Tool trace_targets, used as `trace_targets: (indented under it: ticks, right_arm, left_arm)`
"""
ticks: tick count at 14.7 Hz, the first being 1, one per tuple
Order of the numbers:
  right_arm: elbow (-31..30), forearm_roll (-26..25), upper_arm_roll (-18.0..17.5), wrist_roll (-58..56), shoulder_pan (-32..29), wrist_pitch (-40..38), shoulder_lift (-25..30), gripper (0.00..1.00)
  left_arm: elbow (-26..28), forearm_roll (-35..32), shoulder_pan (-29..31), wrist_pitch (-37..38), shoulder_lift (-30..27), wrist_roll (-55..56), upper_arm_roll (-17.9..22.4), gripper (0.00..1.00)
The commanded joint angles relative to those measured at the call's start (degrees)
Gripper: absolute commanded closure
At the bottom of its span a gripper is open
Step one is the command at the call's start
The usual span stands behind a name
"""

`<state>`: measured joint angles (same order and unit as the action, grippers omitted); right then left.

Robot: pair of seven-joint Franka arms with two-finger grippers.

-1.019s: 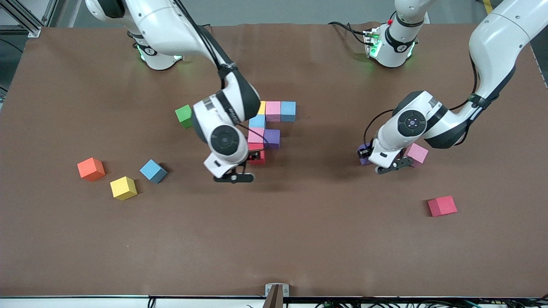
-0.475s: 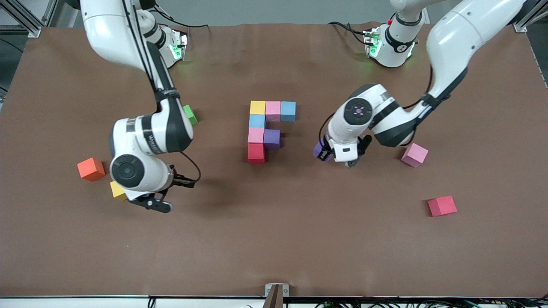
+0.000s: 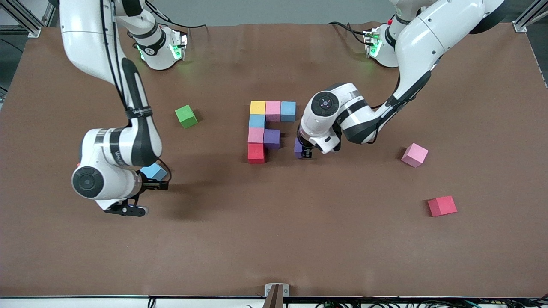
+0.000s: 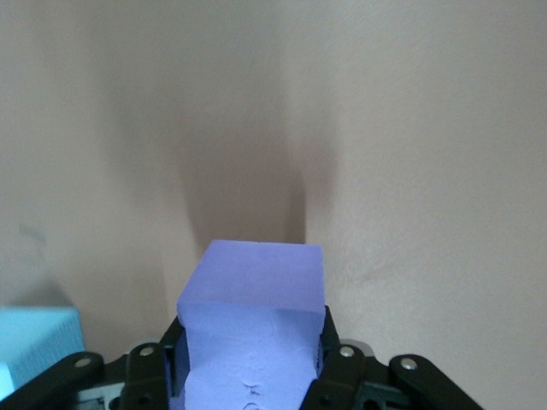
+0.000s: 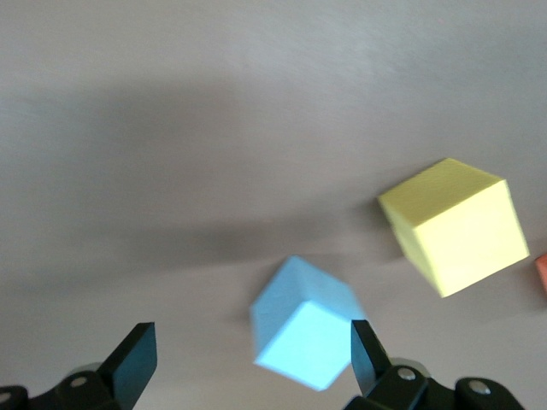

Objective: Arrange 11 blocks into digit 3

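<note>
Front view, your left gripper (image 3: 305,152) clamped on a purple cube (image 3: 298,147) beside the block figure (image 3: 266,128), your right gripper (image 5: 252,363) spread wide over a light blue cube (image 5: 303,335).

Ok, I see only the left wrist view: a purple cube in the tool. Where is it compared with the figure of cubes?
Observer: The left tool holds the purple cube low beside the figure, toward the left arm's end. A gap shows between it and the other purple cube.
Operator: And the right arm?
Observer: The right tool is open over a loose light blue cube, with a yellow cube beside it.
Operator: Which cubes lie loose at the left arm's end?
Observer: A pink cube and a red cube; the red one is nearer to the front camera.
</note>
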<state>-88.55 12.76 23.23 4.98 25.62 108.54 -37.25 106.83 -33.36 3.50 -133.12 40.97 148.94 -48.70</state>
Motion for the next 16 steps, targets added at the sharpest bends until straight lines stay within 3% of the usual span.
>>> trace_targets:
  ticks: [1,7,10,16]
  right_arm:
    - [-5.21,1.13,-1.17,-2.51,-3.46,1.24,2.27,0.00]
    - [-6.81,0.95,-4.77,-15.51,-5.67,-0.17,3.85,0.00]
    - [-7.85,1.04,-4.95,-11.50,-5.76,-0.18,4.38,0.00]
    - [-12.68,0.43,-6.09,-14.64,-5.76,0.35,6.93,0.00]
  left_arm:
    - [-0.39,-0.04,-0.42,-2.05,1.13,5.12,0.45,0.70]
    - [-0.22,-0.04,-2.18,-3.63,1.57,10.94,0.45,0.70]
    - [-0.30,-0.22,-2.18,-3.81,2.45,10.32,0.45,0.70]
    - [0.13,-0.57,-3.85,-4.60,3.15,8.84,0.45,0.70]
